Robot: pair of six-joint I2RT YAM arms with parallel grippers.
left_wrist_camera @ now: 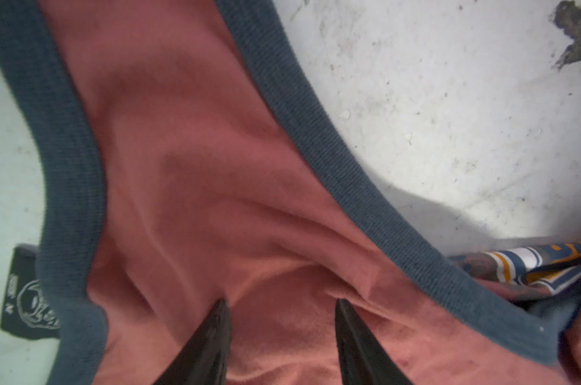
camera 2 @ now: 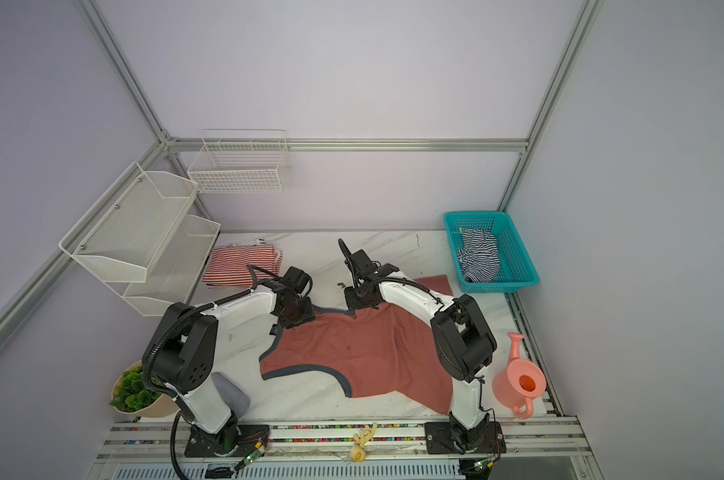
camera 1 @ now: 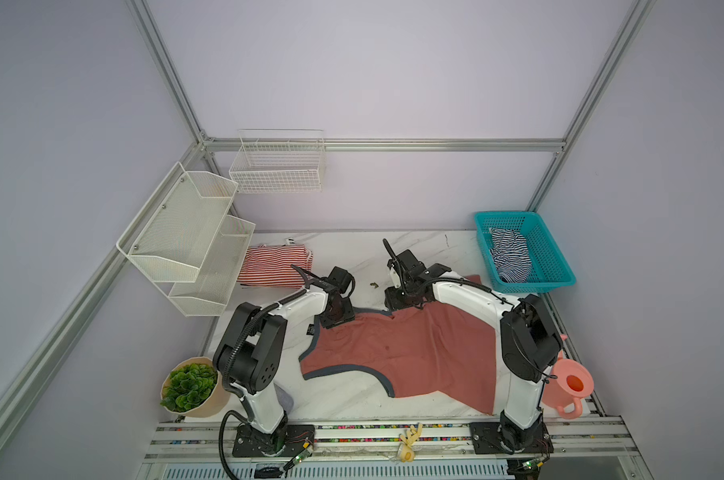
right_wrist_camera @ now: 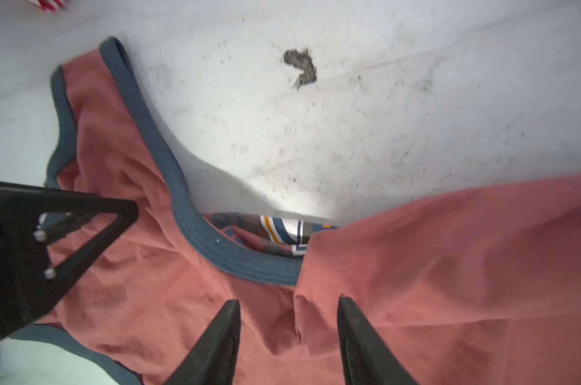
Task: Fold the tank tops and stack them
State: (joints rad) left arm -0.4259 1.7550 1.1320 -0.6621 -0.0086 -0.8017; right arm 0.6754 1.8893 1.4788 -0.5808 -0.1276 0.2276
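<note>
Salmon-red tank top (camera 1: 414, 349) spread out, trimmed neckline edging bare table (camera 1: 364, 257) beyond. Left gripper (left_wrist_camera: 281, 301), right gripper (right_wrist_camera: 289, 300): jaws parted over cloth, gripping nothing.

We stand in a robot lab cell: aluminium framing (camera 1: 385, 144), blank lilac wall panels (camera 1: 393, 62), two arms (camera 1: 264, 399) bolted to the bench's (camera 1: 352, 403) rail (camera 1: 393, 441).

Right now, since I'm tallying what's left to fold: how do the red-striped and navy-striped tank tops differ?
The red-and-white striped tank top lies on the table, back left; the navy-and-white striped tank top sits in the teal basket, back right. The red one looks folded into a flat rectangle; the navy one is crumpled. Both are striped on white.
</note>
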